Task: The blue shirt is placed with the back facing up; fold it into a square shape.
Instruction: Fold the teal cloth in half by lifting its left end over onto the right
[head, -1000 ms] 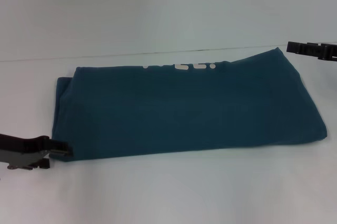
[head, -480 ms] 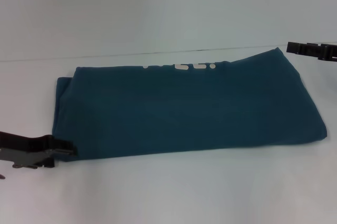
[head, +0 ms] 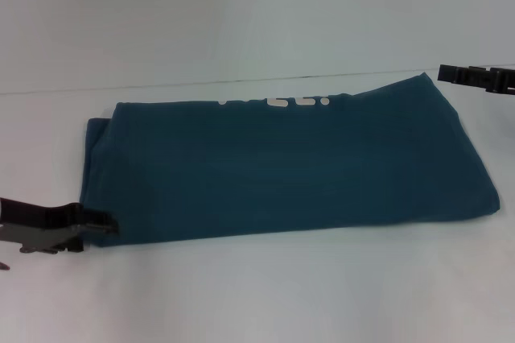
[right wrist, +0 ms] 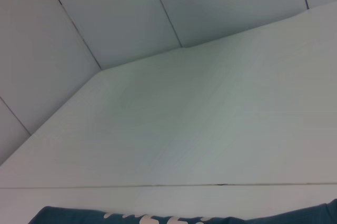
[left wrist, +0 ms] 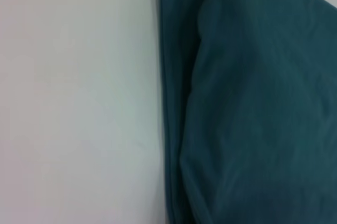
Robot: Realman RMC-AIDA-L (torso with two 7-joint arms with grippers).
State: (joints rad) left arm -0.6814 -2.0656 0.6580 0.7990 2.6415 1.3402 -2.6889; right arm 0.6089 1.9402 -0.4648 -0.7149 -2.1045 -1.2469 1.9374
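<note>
The blue shirt (head: 290, 170) lies on the white table (head: 241, 295), folded into a long flat band running left to right. Part of its white lettering (head: 278, 103) shows along the far edge. My left gripper (head: 103, 222) is low at the shirt's near left corner, its tip at the cloth edge. The left wrist view shows the shirt's layered edge (left wrist: 253, 103) against bare table. My right gripper (head: 447, 73) hangs just right of the shirt's far right corner, apart from the cloth. The right wrist view shows only a strip of the shirt (right wrist: 68, 216).
A seam in the white tabletop runs just behind the shirt, with a pale panelled wall (right wrist: 131, 13) beyond it. White tabletop lies in front of the shirt and to its left.
My left gripper has shifted slightly toward the shirt's near left corner and a little farther from me. The shirt and the right gripper have not moved.
</note>
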